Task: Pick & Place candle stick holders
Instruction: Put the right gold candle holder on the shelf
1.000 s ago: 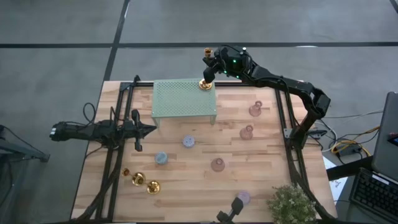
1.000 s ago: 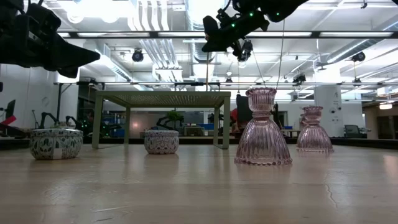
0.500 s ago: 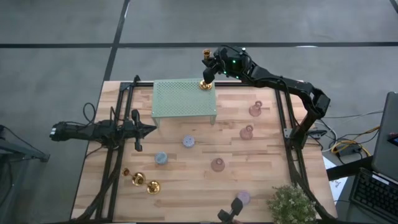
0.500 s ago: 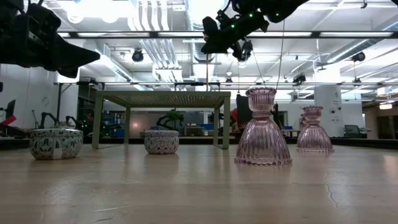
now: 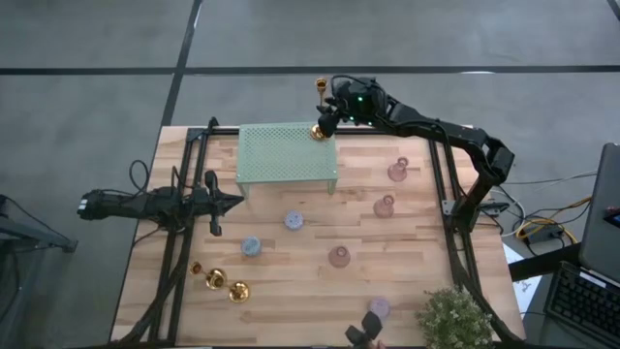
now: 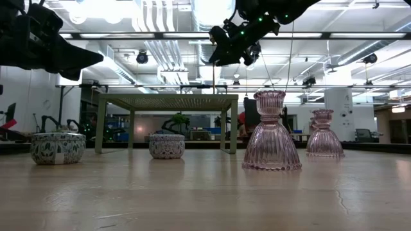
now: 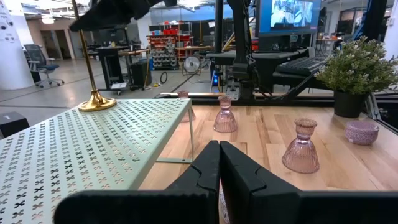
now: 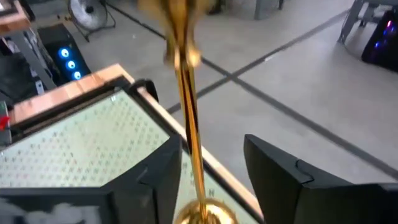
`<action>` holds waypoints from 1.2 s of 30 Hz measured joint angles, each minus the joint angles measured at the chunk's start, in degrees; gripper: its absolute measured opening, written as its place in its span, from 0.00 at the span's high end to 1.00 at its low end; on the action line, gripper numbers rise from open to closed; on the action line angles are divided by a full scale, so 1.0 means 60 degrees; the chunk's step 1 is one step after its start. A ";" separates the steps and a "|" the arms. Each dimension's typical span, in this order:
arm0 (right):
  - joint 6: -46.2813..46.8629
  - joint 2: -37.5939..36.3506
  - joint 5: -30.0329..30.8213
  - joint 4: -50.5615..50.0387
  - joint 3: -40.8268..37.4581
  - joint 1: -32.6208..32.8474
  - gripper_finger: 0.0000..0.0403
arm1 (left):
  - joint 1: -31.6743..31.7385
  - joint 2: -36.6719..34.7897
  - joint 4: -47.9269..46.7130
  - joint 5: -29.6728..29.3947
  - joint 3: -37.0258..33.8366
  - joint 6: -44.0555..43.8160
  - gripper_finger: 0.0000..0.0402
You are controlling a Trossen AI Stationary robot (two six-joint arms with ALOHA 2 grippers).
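Note:
A slender gold candlestick (image 5: 320,130) stands upright with its round base on the far right corner of the pale green perforated rack (image 5: 287,153). My right gripper (image 8: 212,148) is open, one finger on either side of the stem (image 8: 191,134), a gap showing on both sides. Two more gold candlesticks (image 5: 226,284) lie at the near left. Pink glass holders (image 5: 398,172), (image 5: 386,205), (image 5: 339,256) and small round holders (image 5: 294,221), (image 5: 251,246), (image 5: 380,307) stand on the wood. My left gripper (image 5: 232,202) is shut and level at the table's left.
A bushy potted plant (image 5: 453,318) stands at the near right corner. Dark frame rails (image 5: 176,252) run along the table's left and right sides. Bare wood lies between the rack and the near edge, dotted with the small holders.
My right gripper has opened and let go of the gold candlestick's stem, tipping its fingers slightly downward. The candlestick stays upright on the rack's far right corner.

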 joint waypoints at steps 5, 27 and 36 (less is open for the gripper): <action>0.0016 -0.0036 -0.0043 -0.0929 0.0000 0.0024 0.49 | 0.0002 0.0000 -0.0003 0.0000 0.0000 0.0000 0.97; -0.0745 -0.0313 -0.0324 -0.3094 -0.0126 0.2048 0.52 | 0.0001 -0.0002 -0.0002 0.0000 0.0000 0.0000 0.97; -0.0927 -0.0349 -0.0328 -0.3234 -0.0776 0.2751 0.80 | 0.0003 -0.0004 0.0001 0.0000 0.0000 0.0000 0.97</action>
